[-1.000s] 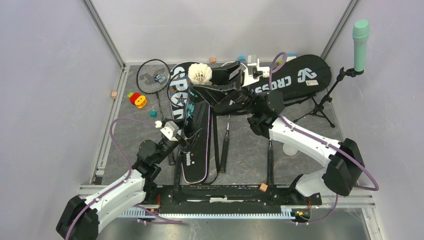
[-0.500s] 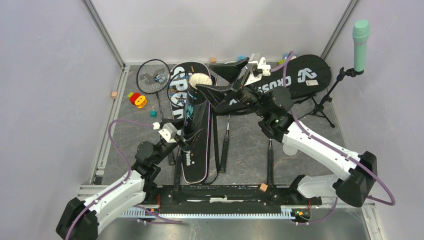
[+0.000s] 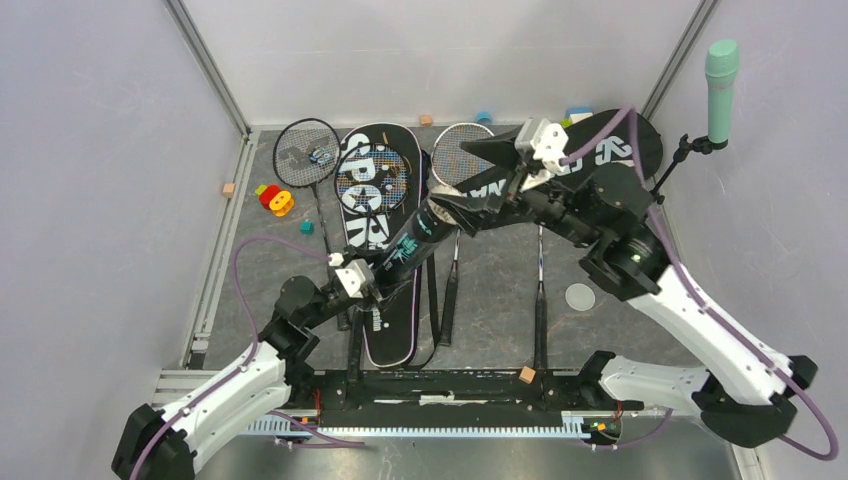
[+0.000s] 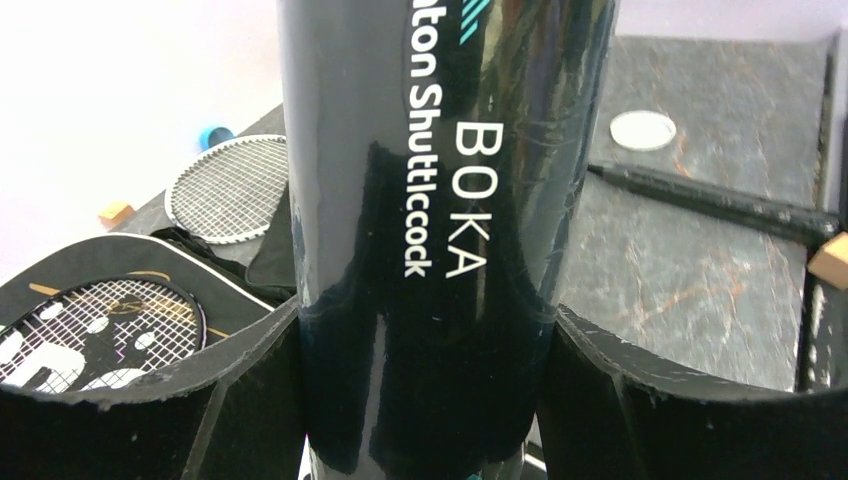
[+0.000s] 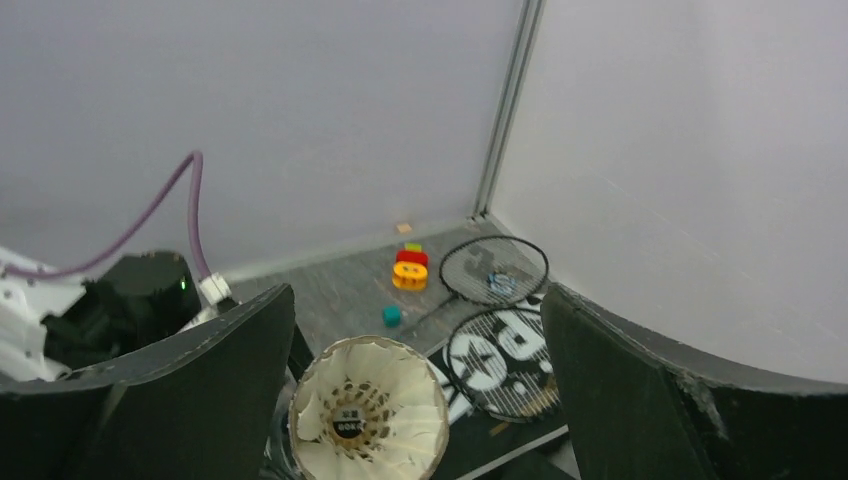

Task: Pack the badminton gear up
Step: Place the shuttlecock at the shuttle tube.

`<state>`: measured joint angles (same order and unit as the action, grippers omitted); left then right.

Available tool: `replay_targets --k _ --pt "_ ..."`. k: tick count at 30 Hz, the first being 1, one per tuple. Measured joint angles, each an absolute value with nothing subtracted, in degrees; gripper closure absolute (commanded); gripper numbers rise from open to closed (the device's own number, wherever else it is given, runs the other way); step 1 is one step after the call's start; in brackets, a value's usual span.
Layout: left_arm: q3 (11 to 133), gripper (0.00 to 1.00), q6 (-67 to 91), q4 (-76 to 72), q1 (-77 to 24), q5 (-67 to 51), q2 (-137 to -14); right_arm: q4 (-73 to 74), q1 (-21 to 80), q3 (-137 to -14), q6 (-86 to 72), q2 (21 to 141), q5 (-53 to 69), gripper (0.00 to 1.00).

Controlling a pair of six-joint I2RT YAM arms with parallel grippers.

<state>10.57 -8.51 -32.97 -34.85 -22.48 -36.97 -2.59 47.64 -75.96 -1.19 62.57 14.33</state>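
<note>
The left gripper [image 4: 430, 405] is clamped on the black tube [image 4: 440, 200], one black pad pressed against each side of it just under the white lettering "BOKA"; in the overhead view this gripper [image 3: 368, 283] sits left of centre. From there the tube [image 3: 408, 245] slants up and to the right over the lower part of the SPORT bag [image 3: 362, 210]. Its mouth faces the right gripper [image 3: 450, 180], which reaches in from the right. In the right wrist view the right gripper [image 5: 415, 295] stands wide apart and holds nothing. At the bottom centre of that view a white shuttlecock [image 5: 368, 420] sits feathers-out in the tube's mouth, between the two fingers and clear of both. Around the tube, a racket head [image 3: 375, 178] lies on the SPORT bag, a second racket [image 3: 306, 153] lies at the upper left beside it, and a third racket head [image 3: 458, 155] shows at top centre behind the right gripper. The CROSSWAY bag [image 3: 605, 150] lies at the upper right, mostly hidden by the right arm. A round white disc [image 3: 579, 296] rests on the floor right of centre. Red and yellow toy blocks [image 3: 273, 199] sit at the left, and a mint-green microphone [image 3: 721, 72] stands at the far right.
</note>
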Motion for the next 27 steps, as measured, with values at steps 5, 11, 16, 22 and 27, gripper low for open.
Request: replay_targets --k 5,11,16,22,27 --pt "10.7 0.83 -12.7 -28.0 -34.9 -27.2 -34.5 16.0 47.6 -81.3 7.2 58.0 14.6 0.02" --pt "10.7 0.83 -15.1 -25.2 -34.9 -30.6 -32.4 29.1 47.6 -81.1 13.7 51.2 11.4 0.02" --pt "10.7 0.83 -16.0 -23.6 -34.9 -31.7 -32.4 32.8 47.6 -80.2 16.4 49.7 12.0 0.02" --pt "10.8 0.83 -16.2 -22.3 -34.9 -32.1 -33.5 35.7 47.6 -81.6 17.3 57.9 13.2 0.02" --pt "10.9 0.83 -17.2 -19.6 -34.7 -32.3 -33.9 38.3 47.5 -84.5 17.4 66.7 12.8 0.02"
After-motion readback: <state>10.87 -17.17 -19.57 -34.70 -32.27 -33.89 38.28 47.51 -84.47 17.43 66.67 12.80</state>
